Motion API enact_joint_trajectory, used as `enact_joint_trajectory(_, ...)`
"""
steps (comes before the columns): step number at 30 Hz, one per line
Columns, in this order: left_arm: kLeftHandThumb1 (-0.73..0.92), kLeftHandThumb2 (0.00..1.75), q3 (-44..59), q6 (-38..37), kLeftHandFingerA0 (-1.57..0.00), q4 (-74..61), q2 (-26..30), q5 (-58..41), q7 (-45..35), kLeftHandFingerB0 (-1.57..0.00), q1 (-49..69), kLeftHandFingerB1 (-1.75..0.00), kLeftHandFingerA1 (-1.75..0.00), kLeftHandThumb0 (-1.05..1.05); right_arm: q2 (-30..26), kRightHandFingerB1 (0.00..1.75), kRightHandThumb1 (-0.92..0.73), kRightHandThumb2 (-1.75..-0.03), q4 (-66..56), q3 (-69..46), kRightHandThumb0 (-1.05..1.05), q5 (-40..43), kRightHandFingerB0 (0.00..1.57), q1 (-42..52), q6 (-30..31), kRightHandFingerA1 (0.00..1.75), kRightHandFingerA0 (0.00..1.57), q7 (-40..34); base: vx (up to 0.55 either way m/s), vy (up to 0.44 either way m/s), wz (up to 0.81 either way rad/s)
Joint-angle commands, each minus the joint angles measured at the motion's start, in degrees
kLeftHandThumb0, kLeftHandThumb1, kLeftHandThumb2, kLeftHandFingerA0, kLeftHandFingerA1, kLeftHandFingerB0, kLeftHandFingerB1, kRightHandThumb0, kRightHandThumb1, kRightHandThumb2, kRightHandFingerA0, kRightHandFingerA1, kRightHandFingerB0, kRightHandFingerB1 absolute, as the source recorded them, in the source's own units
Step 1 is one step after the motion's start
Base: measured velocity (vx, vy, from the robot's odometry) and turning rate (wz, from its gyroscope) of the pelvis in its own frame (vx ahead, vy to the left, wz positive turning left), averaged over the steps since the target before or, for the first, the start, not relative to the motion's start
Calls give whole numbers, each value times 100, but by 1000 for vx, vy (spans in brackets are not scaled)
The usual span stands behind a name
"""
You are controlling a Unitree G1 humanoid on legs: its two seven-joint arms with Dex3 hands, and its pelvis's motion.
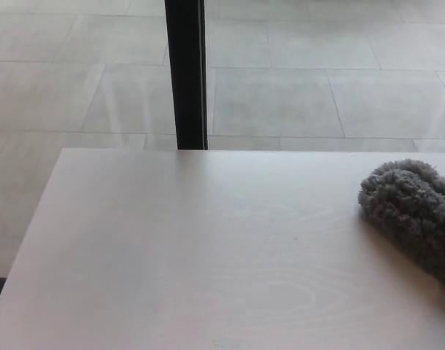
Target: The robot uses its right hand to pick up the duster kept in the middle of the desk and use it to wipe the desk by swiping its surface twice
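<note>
While most of the pale desk (179, 255) lies bare, the grey duster (412, 215) sits on it at the right edge, partly cut off. Neither hand shows, so any grip cannot be told. Its long axis seems to run diagonally, rounded tip pointing up-left. Uneven pressure could lift the fluffy head, so the swipe skips patches

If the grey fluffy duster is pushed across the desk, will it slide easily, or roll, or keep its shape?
The duster looks thick and shaggy, so its pile probably squashes and bends under pressure rather than staying stiff. It lies low and elongated on the desk, so rolling seems unlikely. The desk surface looks smooth, so it should likely slide with light drag.
</note>
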Motion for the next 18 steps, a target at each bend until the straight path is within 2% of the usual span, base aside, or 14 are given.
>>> enact_joint_trajectory(1,58,97,-69,-79,-49,-19,92,37,71,-39,24,-60,-70,-56,23,21,-76,-63,-240,-21,-78,357,3,-42,-181,72,30,1076,0,0,0)
enact_joint_trajectory(2,76,62,-47,-72,-50,-11,89,3,58,-43,14,-49,-67,-54,-44,8,-76,-64,-333,-55,-86,512,0,-214,79,44,1,1965,0,0,0)
enact_joint_trajectory(3,75,62,-35,-60,-51,-11,81,-14,72,-43,10,-48,-66,-53,-109,0,-66,-103,-369,-47,-103,547,0,-285,137,8,0,2304,0,0,0)
enact_joint_trajectory(5,75,62,-25,-57,-51,-6,60,-27,101,-43,9,-48,-66,-53,-168,0,-66,-103,-407,-10,-103,517,0,-323,157,8,0,2450,0,0,0)
enact_joint_trajectory(6,75,62,-58,-116,-50,-37,58,1,73,-43,43,-50,-67,-56,-280,0,-75,-64,-518,-44,-99,610,0,-366,139,0,0,2818,0,0,0)
enact_joint_trajectory(8,74,62,-50,-95,-52,-40,56,-10,101,-43,41,-50,-68,-56,-469,0,-72,-64,-703,-136,-104,781,0,-379,64,0,0,3292,0,0,0)
enact_joint_trajectory(12,75,62,-46,-73,-49,3,65,-13,124,-42,27,-50,-67,-54,-678,0,-75,-64,-1095,-216,-105,826,0,-231,83,0,0,3385,0,0,0)
enact_joint_trajectory(13,57,96,16,-11,-49,11,55,-82,140,-38,15,-59,-70,-56,-732,0,-74,-64,-1214,-213,-105,785,0,-197,150,0,0,3375,0,0,0)
enact_joint_trajectory(15,57,96,-12,-21,-49,11,45,-52,181,-39,12,-59,-70,-57,-829,0,-77,-66,-1370,-239,-105,767,0,-119,165,0,0,3333,0,0,0)
enact_joint_trajectory(16,75,62,-4,-27,-48,15,39,-66,129,-40,14,-48,-67,-54,-893,0,-75,-66,-1483,-311,-105,826,0,-48,142,0,0,3314,0,0,0)
enact_joint_trajectory(18,76,62,-38,-34,-47,16,51,-39,48,-41,25,-50,-68,-55,-968,0,-77,-66,-1661,-407,-105,876,0,28,227,0,0,3308,0,0,0)
